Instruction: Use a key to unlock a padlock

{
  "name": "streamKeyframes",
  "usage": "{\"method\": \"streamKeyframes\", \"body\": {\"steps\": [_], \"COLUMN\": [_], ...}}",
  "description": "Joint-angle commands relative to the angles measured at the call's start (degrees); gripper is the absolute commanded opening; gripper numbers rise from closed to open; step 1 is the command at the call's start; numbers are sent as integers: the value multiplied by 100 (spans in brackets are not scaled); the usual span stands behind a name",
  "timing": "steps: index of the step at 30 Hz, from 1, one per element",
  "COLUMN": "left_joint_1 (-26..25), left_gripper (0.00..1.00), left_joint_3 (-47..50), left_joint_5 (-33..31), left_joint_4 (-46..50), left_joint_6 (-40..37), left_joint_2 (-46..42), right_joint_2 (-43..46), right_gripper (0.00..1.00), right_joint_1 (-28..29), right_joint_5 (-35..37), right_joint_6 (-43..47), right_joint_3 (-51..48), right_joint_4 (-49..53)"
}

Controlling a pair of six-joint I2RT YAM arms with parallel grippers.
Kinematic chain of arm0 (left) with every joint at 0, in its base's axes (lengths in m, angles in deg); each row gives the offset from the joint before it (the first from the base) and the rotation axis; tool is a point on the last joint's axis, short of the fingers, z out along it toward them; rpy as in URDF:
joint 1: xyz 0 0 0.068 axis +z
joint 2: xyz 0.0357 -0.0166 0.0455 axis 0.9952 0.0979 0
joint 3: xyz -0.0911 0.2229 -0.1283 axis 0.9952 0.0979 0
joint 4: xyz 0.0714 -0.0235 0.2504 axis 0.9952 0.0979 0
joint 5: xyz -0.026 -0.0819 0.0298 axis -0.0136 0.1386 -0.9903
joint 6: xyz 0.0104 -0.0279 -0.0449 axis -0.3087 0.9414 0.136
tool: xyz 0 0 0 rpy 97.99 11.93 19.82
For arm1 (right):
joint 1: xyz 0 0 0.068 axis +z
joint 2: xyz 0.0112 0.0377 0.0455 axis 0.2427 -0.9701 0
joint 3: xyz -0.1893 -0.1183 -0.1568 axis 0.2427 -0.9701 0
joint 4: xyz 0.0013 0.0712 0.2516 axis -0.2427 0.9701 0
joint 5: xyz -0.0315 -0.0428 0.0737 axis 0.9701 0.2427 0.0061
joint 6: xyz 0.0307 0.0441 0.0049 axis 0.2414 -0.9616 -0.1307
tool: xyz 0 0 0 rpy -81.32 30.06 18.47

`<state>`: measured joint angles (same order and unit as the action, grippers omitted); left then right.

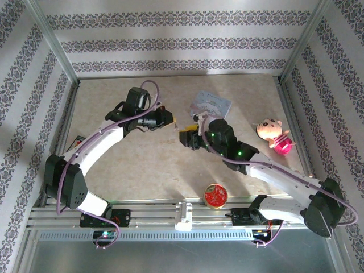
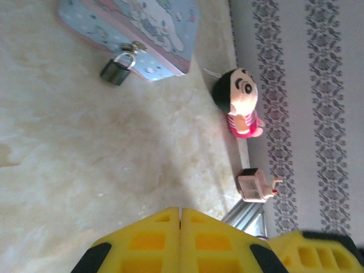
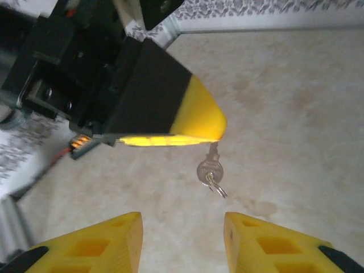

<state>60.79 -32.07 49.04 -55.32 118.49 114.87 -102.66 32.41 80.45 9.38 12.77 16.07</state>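
Under the left claw (image 3: 211, 135) tip, the key (image 3: 209, 170) hangs with its small ring, the fingers pinched fully together on its blade end. Right claw (image 3: 182, 230) faces it from close by, fingers partly apart, nothing between them. Padlock (image 2: 115, 70) is well apart from both claws — hooked through the clasp of the pastel tin (image 2: 153, 28), body down on the table (image 2: 102, 170). Doll (image 2: 242, 102) lies near the tin, by the wall.

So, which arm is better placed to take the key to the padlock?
Left. The left gripper is shut on the key, and its camera faces the padlock on the tin. The right gripper is open and empty.
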Motion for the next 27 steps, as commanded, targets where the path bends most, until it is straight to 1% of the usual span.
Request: {"method": "streamKeyframes", "body": {"steps": [1,4,11,13,20,27], "left_joint_1": [4,4,4,4,12,21], "left_gripper": [0,0,0,0,0,0], "left_joint_3": [-521,-749,-871,-888,-855,-794], "left_joint_5": [-674,-770,-735,-711,-655,-514], "left_joint_4": [1368,1707,1772,1768,1709,1633], "left_joint_6": [-102,-71,10,23,54,104], "left_joint_2": [21,140,217,253,272,253], "right_joint_2": [-163,-441,-1098,-1283,-1780,-2018], "right_gripper": [43,43,44,46,50,50], "right_joint_1": [300,507,717,800,891,891], "right_joint_5": [1552,1841,1851,1901,1911,2442], "right_joint_6": [971,1302,1735,1837,1989,2019], "right_joint_3": [341,569,1106,1238,1543,1598], "right_joint_4": [553,548,523,516,543,425]}}
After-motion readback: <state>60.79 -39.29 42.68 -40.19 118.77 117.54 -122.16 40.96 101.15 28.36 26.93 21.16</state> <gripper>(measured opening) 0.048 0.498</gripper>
